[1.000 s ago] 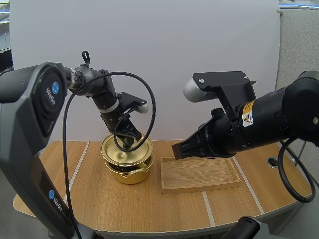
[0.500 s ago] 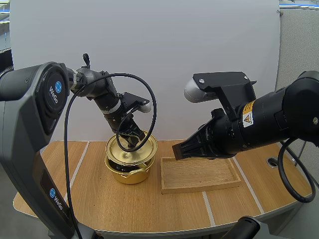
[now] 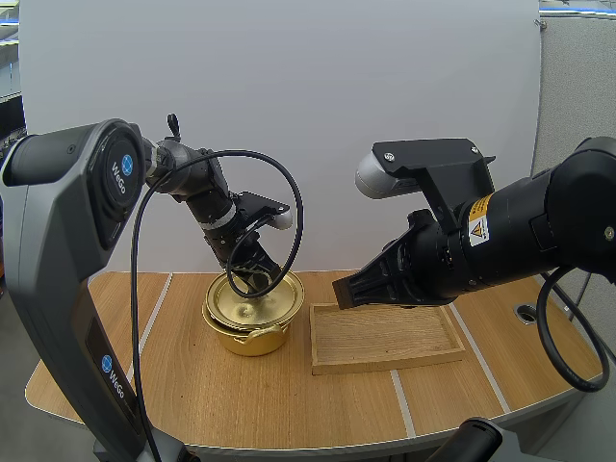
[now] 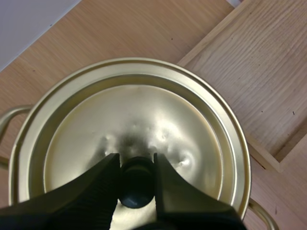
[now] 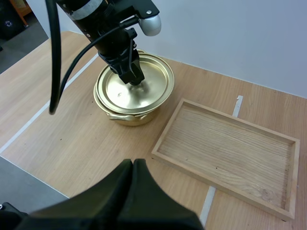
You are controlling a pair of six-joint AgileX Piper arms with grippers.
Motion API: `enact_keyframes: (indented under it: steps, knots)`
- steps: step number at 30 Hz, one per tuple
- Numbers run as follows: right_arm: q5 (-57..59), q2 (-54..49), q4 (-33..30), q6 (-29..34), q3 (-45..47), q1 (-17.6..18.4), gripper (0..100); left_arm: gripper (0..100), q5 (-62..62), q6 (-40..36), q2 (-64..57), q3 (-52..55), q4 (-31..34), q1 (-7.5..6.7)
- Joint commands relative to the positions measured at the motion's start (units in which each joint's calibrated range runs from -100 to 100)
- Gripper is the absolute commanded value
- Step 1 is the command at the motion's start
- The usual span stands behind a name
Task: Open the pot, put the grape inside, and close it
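A golden pot (image 3: 252, 335) stands on the table left of the wooden tray. Its golden lid (image 3: 274, 294) lies over its mouth, set a little toward the tray side. My left gripper (image 3: 252, 279) reaches down onto the lid's middle. In the left wrist view the gripper (image 4: 136, 178) is shut on the lid's black knob (image 4: 136, 189), with the lid (image 4: 144, 120) spread beneath. My right gripper (image 3: 342, 292) hangs shut above the tray's left end. In the right wrist view it (image 5: 133, 167) forms one dark wedge, with nothing held, some way from the pot (image 5: 125, 117).
A wooden tray (image 3: 385, 339) with low rims lies right of the pot, nothing in it; it also shows beside the pot (image 5: 230, 153). Bare wooden tabletop (image 3: 289, 404) stretches in front of both. The table's front edge curves near me.
My left gripper has carried the lid down and slightly right, from raised and tilted above the pot to lying on its rim. The right arm has stayed still.
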Motion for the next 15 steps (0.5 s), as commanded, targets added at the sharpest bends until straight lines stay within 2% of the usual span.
enact_keyframes:
  steps: [1, 5, 15]
  knots:
    - [0.4, -0.7, -0.7, -0.1, 0.1, -0.2, 0, 0, 1.7, -0.5, 0.1, 0.1, 2.7, -0.15]
    - [0.4, -0.7, -0.7, -0.1, 0.1, -0.2, 0, 0, 1.7, -1.3, 0.1, 0.1, 4.8, -0.15]
    - [0.4, -0.7, -0.7, -0.1, 0.1, -0.2, 0, 0, 1.3, -1.2, 0.1, 0.1, 2.9, -0.15]
